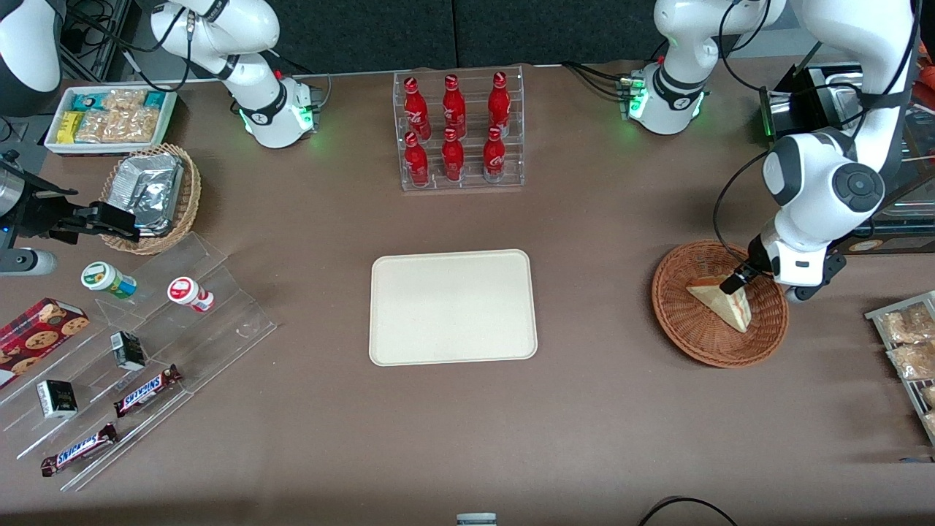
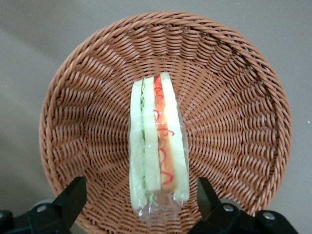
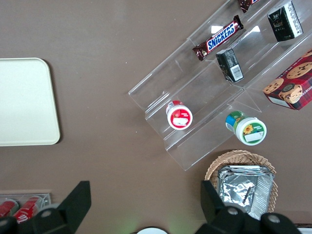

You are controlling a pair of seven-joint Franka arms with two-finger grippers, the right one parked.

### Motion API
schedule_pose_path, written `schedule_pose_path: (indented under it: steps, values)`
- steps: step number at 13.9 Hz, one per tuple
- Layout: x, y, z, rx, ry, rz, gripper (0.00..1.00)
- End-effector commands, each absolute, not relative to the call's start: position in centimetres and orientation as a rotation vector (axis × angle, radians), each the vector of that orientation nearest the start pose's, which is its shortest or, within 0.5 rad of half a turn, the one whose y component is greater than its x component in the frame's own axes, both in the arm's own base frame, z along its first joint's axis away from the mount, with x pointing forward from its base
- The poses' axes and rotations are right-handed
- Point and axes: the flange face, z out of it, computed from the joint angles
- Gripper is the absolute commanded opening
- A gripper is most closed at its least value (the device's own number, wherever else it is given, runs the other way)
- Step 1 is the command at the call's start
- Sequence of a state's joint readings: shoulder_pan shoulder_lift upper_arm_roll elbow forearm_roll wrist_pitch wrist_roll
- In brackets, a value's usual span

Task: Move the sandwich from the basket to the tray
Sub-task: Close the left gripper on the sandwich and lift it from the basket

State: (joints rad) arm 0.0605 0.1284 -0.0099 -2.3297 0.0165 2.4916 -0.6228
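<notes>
The sandwich (image 1: 723,301), a plastic-wrapped wedge of white bread with red and green filling, lies in the reddish-brown wicker basket (image 1: 701,351) toward the working arm's end of the table. In the left wrist view the sandwich (image 2: 156,136) sits mid-basket (image 2: 234,97). My left gripper (image 1: 736,282) is low over the basket and open. Its fingers (image 2: 73,195) stand one on each side of the sandwich's end (image 2: 140,197) without touching it. The cream-white tray (image 1: 453,307) lies bare at the table's middle; it also shows in the right wrist view (image 3: 24,102).
A clear rack of red bottles (image 1: 459,131) stands farther from the camera than the tray. A tan foil-lined basket (image 1: 152,196), a white snack bin (image 1: 109,117) and a clear stepped shelf with candy bars (image 1: 146,343) lie toward the parked arm's end. Packaged snacks (image 1: 906,351) lie beside the basket.
</notes>
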Motion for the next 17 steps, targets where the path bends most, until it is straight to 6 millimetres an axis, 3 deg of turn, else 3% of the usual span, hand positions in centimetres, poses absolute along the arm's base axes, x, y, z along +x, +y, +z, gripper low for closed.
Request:
schedule_pose_path:
  steps: [1, 3, 4, 6, 8, 12, 15, 17]
  values:
    - [52.2, 2.4, 27.4, -2.963, -1.047, -0.095, 1.0]
    - [52.3, 2.4, 26.6, -2.965, -1.045, -0.099, 1.0]
    - [52.2, 2.4, 26.4, -2.965, -1.046, -0.092, 0.92]
    - [52.2, 2.3, 26.2, -2.958, -1.062, -0.088, 0.67]
    - [52.1, 1.7, 25.8, -2.95, -1.078, -0.071, 0.52]
    - [52.2, 0.5, 25.9, -2.945, -1.096, -0.069, 0.11]
    - [52.8, 0.3, 27.5, -2.937, -1.098, -0.05, 0.09]
    - [53.7, -1.3, 31.6, -2.932, -1.013, 0.031, 0.09]
